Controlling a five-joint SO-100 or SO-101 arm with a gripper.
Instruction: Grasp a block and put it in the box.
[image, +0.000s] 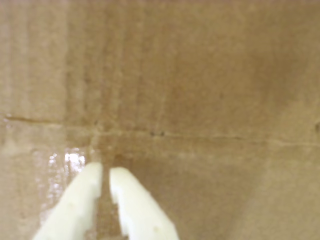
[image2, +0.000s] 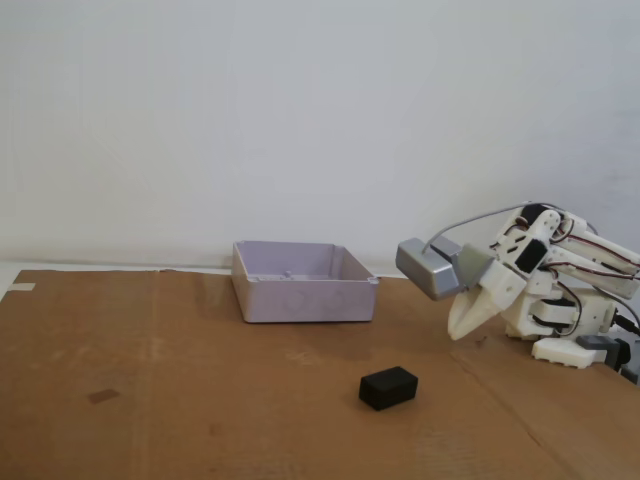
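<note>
Block (image2: 388, 388) on cardboard, apart from gripper (image2: 456, 330)

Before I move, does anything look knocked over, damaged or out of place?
Nothing stands out. The block lies flat on the cardboard, the box sits upright, and the end effector holds nothing.

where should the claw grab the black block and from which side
Probably from above, closing across the block's shorter width. It lies flat on the cardboard with open space all round and the top free. It sits slightly skewed in the fixed view, so the claw, now nearly shut and off to the right, would need to open and turn to match.
</note>
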